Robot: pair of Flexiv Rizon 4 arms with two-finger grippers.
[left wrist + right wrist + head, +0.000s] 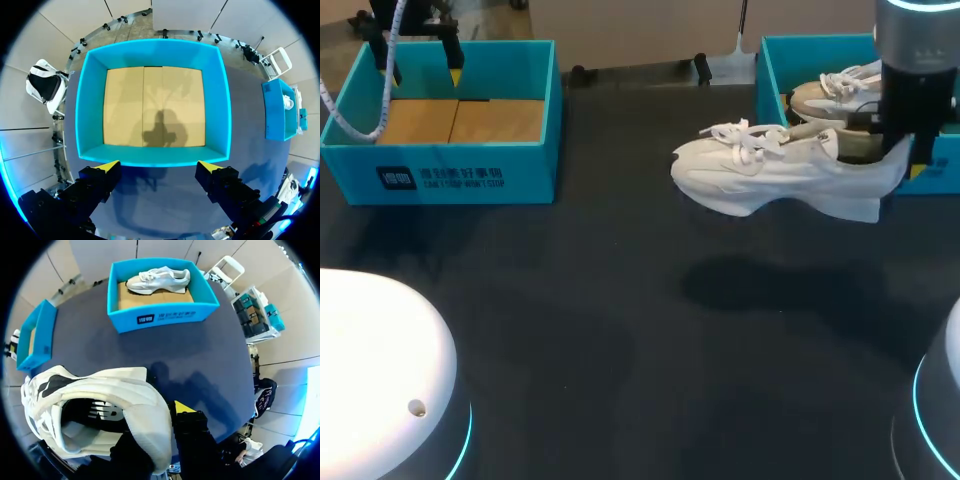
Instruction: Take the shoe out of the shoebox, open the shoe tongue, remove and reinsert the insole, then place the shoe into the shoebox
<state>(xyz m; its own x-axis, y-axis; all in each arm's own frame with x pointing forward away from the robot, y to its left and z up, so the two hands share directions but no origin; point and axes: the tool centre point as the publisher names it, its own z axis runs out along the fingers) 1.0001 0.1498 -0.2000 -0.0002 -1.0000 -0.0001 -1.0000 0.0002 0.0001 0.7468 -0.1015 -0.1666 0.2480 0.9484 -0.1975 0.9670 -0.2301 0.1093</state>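
A white shoe [770, 170] hangs in the air over the table, toe toward the left, with my right gripper [898, 160] shut on its heel collar. In the right wrist view the held shoe [100, 400] shows its open mouth, and the heel wall sits in my right gripper [155, 415], one finger hidden inside. Behind it stands a blue shoebox [767, 75] holding a second white shoe [835, 90]. My left gripper [420, 70] hovers open above an empty blue shoebox [470, 185] at the far left. The left gripper [159, 165] holds nothing.
The empty box [90, 110] has a bare cardboard floor. Ahead of the right gripper stands the box [160, 315] with the second shoe [157, 280]. The dark table [620, 330] lies between the two boxes.
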